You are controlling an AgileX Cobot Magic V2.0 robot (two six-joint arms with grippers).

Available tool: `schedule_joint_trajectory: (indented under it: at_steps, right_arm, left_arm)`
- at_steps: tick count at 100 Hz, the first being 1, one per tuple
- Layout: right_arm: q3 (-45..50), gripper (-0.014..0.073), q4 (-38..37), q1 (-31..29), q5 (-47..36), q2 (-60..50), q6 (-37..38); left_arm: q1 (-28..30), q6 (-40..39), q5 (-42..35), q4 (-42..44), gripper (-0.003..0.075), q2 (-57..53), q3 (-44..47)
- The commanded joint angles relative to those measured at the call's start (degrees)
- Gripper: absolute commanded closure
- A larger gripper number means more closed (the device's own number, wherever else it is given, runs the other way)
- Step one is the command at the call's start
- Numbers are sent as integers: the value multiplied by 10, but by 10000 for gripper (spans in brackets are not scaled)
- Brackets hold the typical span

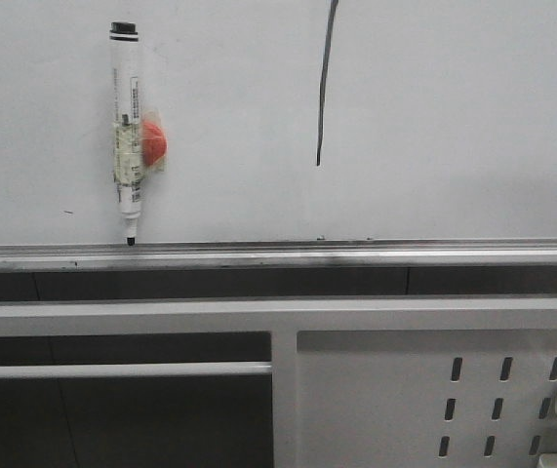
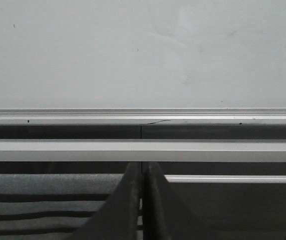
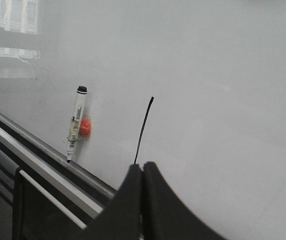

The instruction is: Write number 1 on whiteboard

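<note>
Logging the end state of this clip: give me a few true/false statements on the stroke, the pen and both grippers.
1. A dark, slightly slanted stroke, the number 1, is on the whiteboard. True.
2. The marker pen lies flat in the tray rail. False: it stands upright against the board, tip down at the rail.
3. The right gripper holds the pen. False: its fingers are shut on nothing.
4. The left gripper is shut and empty. True.
5. The pen is left of the stroke in the front view. True.
</note>
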Motion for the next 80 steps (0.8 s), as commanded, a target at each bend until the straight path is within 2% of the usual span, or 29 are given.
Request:
schedule_joint_trajectory:
  at_steps: [1, 47, 53, 61, 69, 75, 80]
  right_arm:
    - [-15, 663, 3, -3, -44, 6, 2]
    - [-7, 663, -2, -3, -45, 6, 2]
    - [11, 663, -25, -3, -71, 6, 22]
    - [48, 663, -71, -3, -150, 6, 129]
    - [84, 663, -130, -3, -205, 6, 193]
    - [82, 663, -159, -3, -168, 6, 200]
    - [82, 663, -241, -3, -143, 6, 200]
  left_arm:
    - [1, -4, -31, 0, 740, -13, 19]
    - [1, -4, -31, 0, 740, -13, 19]
    - [1, -4, -31, 0, 740, -13, 19]
    - [1, -4, -31, 0, 740, -13, 19]
    - [1, -4, -31, 0, 740, -13, 19]
    - [1, -4, -31, 0, 740, -13, 19]
    - [1, -4, -31, 0, 740, -13, 19]
